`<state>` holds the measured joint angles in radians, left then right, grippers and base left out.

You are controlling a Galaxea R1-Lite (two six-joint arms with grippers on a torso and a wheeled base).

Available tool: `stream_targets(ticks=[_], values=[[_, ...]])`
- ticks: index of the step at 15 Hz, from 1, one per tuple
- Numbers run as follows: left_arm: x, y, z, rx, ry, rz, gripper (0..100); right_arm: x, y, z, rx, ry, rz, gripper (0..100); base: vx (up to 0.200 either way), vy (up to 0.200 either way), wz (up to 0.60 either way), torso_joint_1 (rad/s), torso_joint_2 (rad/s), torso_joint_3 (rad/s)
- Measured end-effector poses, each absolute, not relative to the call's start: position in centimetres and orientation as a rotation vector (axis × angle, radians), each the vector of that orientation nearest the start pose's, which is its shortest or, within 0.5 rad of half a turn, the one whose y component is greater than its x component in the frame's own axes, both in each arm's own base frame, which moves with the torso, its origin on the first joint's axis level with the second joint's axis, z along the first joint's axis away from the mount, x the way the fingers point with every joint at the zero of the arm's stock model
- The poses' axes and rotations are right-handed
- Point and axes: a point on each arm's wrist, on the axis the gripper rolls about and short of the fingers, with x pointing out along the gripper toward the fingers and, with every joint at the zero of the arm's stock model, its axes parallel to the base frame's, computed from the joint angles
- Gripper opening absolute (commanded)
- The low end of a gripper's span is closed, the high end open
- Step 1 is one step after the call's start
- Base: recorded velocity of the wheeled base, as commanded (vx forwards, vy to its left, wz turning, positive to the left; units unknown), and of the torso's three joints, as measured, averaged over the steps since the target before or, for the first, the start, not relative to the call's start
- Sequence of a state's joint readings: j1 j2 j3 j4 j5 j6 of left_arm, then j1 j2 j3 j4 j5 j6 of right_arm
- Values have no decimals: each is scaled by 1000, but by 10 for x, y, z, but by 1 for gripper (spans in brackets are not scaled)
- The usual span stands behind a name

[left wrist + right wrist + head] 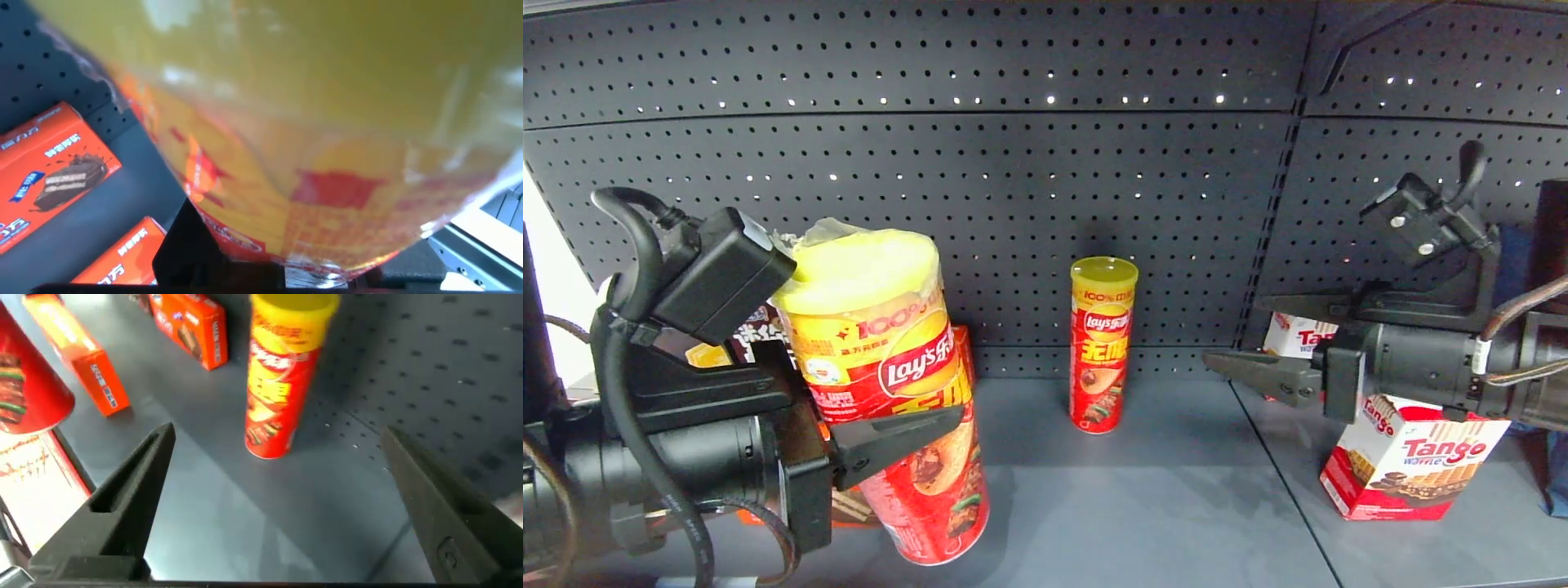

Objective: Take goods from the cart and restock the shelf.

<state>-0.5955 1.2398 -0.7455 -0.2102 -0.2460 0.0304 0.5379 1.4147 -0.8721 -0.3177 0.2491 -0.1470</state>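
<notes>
**A:** Closest to us is the big crisp can, with a yellow lid and a red and yellow wrap, up over the left front of the shelf board.

**B:** Which one has it?

**A:** The left claw. It is clamped across the can's middle. One dark finger lies across the front of the can and the other is hidden behind it.

**B:** Is the can upright?

**A:** No, it's tilted. The lid leans to the left and the foot swings to the right. The foot is low, near the board, but I cannot tell whether it touches.

**B:** And the other arm?

**A:** The right claw hangs over the right part of the board. Its fingers are spread wide with nothing between them, and it points toward the middle of the shelf.

**B:** What stands there?

**A:** A second can of the same kind, upright, close to the dotted back panel. It is well apart from both claws. In the right wrist view it stands beyond the gap between the spread fingers.

**B:** Anything else on the shelf?

**A:** A red and white wafer box sits on the board under the right arm. Another white box is behind it, by the back panel. On the left, behind the held can, there are orange boxes. The left wrist view shows two of them standing on edge, one beside the other.
</notes>
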Motion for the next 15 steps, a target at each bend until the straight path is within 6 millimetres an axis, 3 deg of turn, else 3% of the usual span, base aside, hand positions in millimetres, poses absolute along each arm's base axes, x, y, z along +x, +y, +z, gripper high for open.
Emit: stream_targets(ticks=[4,12,15], values=[[152,-109,238,81,281,-839,0,227,141,236,-224,164,807,100,0,0,0,0,0,0],[149,-110,239,83,275,-855,0,246,163,209,-266,246,850,100,0,0,0,0,0,0],[145,-112,240,84,267,-872,0,261,172,207,-268,245,846,100,0,0,0,0,0,0]])
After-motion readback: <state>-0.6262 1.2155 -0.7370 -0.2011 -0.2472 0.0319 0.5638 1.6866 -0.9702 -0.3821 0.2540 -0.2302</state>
